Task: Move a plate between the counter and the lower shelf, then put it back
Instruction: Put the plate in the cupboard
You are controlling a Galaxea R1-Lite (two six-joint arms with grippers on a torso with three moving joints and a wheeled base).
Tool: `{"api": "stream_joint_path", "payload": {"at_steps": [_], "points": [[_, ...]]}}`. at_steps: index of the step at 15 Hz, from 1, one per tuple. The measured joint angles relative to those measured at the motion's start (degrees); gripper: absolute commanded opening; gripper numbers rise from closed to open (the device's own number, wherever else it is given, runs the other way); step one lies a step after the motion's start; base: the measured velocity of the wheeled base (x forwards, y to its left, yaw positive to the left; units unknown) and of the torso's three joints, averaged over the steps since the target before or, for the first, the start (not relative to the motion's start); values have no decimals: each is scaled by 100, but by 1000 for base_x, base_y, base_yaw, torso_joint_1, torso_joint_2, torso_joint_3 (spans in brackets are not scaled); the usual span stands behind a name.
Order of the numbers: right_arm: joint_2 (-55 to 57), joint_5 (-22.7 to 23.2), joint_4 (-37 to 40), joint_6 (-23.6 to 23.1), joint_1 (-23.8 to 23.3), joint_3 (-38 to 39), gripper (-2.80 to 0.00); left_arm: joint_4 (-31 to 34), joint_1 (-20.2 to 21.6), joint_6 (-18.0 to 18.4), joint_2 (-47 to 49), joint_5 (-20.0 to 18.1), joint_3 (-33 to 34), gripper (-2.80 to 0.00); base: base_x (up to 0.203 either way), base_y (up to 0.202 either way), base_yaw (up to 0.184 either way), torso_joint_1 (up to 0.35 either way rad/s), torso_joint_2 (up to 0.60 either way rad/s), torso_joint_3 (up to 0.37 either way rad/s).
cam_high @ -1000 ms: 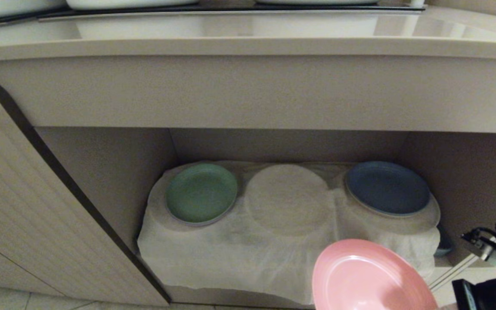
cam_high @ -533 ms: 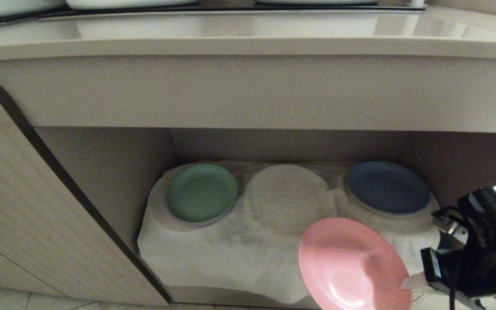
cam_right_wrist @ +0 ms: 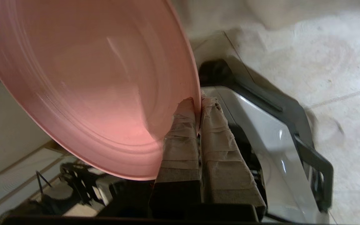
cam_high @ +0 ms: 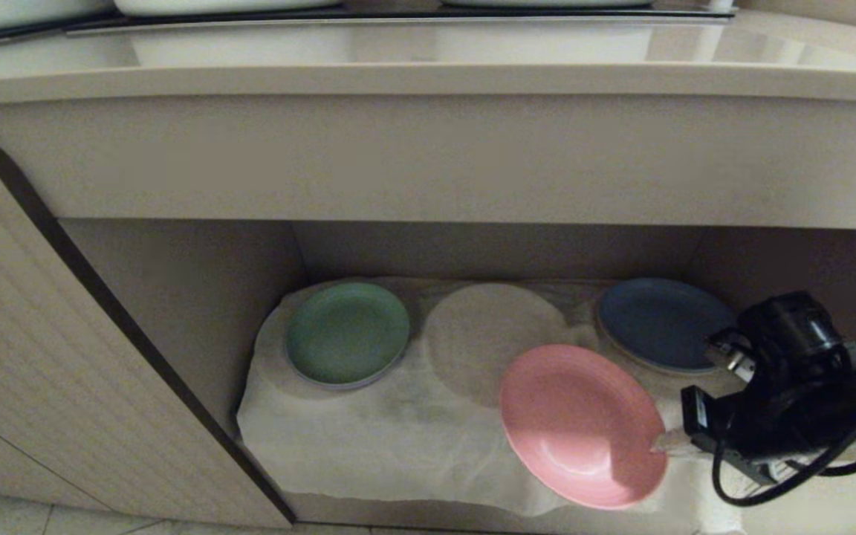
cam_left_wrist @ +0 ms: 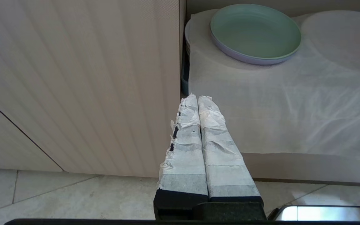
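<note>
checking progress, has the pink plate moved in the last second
Yes. Held by the right gripper, the pink plate has travelled up the head view and leftward, toward the cloth-covered mound between the green plate and the blue one.

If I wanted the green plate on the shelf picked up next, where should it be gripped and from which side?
Grip the green plate at its front rim, coming in from the open front of the lower shelf. It lies flat and shallow on a lavender plate, so only the thin raised edge offers a pinch. The recess wall stands close on its left, and the cloth-covered mound on its right.
</note>
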Motion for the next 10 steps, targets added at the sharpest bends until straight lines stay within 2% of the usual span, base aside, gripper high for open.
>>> {"api": "stream_joint_path", "payload": {"at_steps": [5,8,10], "points": [[320,-2,-15,27,148,-450,-280,-1,0,0,0,-1,0,-280,0,0,0,0,0,0],[470,-4,-15,322,226,-817,-280,2,0,0,0,-1,0,-280,0,0,0,0,0,0],[575,-8,-18,357,256,-1010,-280,1,0,0,0,2,0,-280,0,0,0,0,0,0]]}}
